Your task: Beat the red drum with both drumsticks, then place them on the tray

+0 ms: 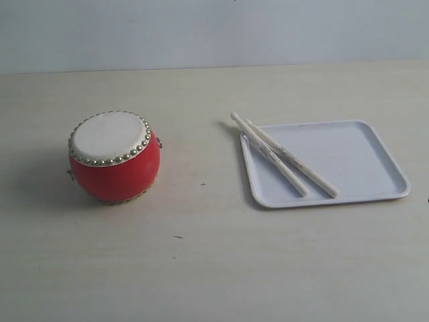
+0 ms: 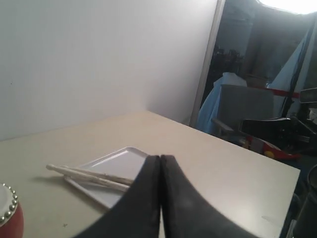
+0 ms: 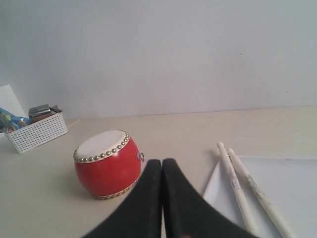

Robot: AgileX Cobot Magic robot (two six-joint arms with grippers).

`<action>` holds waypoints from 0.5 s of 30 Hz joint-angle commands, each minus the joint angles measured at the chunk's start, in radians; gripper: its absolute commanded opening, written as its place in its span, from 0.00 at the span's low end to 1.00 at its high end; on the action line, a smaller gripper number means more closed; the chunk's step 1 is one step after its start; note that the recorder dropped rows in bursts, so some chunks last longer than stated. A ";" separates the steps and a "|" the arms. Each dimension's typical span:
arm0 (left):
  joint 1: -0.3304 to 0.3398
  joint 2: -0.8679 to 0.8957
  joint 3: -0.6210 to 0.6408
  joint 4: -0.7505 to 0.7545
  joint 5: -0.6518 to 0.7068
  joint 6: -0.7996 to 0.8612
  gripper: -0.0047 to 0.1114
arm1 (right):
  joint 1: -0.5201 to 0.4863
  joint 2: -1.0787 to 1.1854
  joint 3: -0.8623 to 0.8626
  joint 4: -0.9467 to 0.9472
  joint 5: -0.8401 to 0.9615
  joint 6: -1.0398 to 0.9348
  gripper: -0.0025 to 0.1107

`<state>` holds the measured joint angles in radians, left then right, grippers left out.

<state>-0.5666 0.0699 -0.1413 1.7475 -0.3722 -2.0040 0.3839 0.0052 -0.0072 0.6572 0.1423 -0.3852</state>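
Observation:
The red drum (image 1: 114, 157) stands upright on the table at the left, its off-white skin ringed with gold studs; the right wrist view shows the drum (image 3: 108, 164) too. Two pale drumsticks (image 1: 285, 157) lie side by side across the left part of the white tray (image 1: 355, 164), their tips poking out over its far left corner. Neither arm shows in the exterior view. My left gripper (image 2: 161, 157) is shut with nothing in it, looking toward the tray (image 2: 119, 161) and drumsticks (image 2: 91, 176). Shut and empty as well, my right gripper (image 3: 162, 161) points toward the gap between the drum and the drumsticks (image 3: 237, 188).
A white mesh basket (image 3: 37, 131) with small items stands beyond the drum near the wall. In the left wrist view the table edge (image 2: 277, 163) runs past the tray, with clutter beyond it.

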 commanded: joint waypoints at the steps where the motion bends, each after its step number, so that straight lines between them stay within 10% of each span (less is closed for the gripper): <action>1: -0.002 -0.005 0.044 -0.003 0.029 0.013 0.04 | 0.000 -0.005 0.007 -0.001 -0.015 -0.012 0.02; 15: -0.002 -0.005 0.141 -0.003 0.078 0.066 0.04 | 0.000 -0.005 0.007 -0.007 0.074 -0.026 0.02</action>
<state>-0.5666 0.0699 -0.0035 1.7475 -0.3119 -1.9433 0.3839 0.0052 -0.0047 0.6572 0.2026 -0.4002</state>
